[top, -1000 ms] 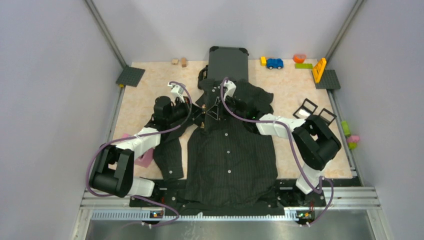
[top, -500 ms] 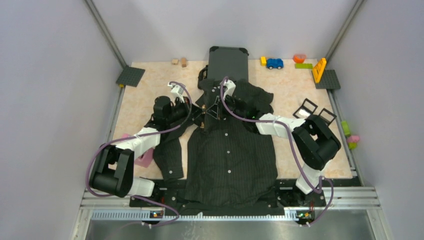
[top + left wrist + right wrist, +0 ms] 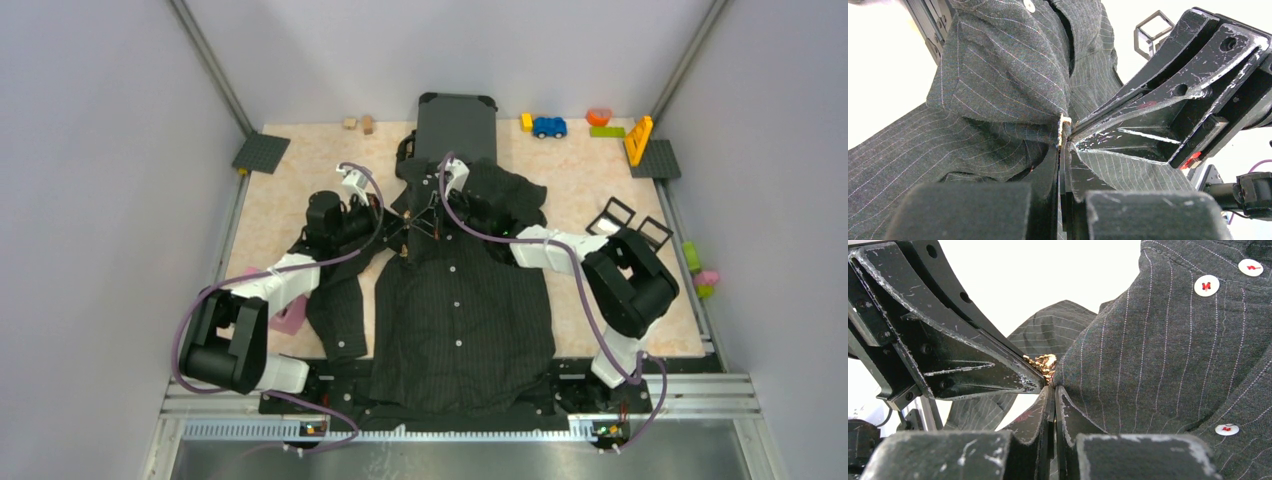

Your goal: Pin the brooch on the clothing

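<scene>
The clothing [image 3: 460,310], a black pinstriped shirt with white buttons, lies flat in the middle of the table, collar towards the back. Both grippers meet tip to tip at its left collar area. My left gripper [image 3: 403,229] [image 3: 1063,145] is shut, with the small gold brooch [image 3: 1042,362] [image 3: 1064,127] at its fingertips against the cloth. My right gripper [image 3: 426,216] [image 3: 1054,388] is shut on a fold of the shirt just under the brooch, its tips touching the left gripper's tips. Most of the brooch is hidden by the fingers and the cloth.
A dark grey suitcase [image 3: 456,125] stands just behind the collar. Along the back lie wooden blocks [image 3: 358,123], a blue toy car [image 3: 549,127] and an orange piece [image 3: 638,140]. Black frames [image 3: 610,214] sit to the right, a pink object [image 3: 290,318] by the left arm.
My right gripper's jaws have closed at the brooch. Both arms have stayed almost where they were.
</scene>
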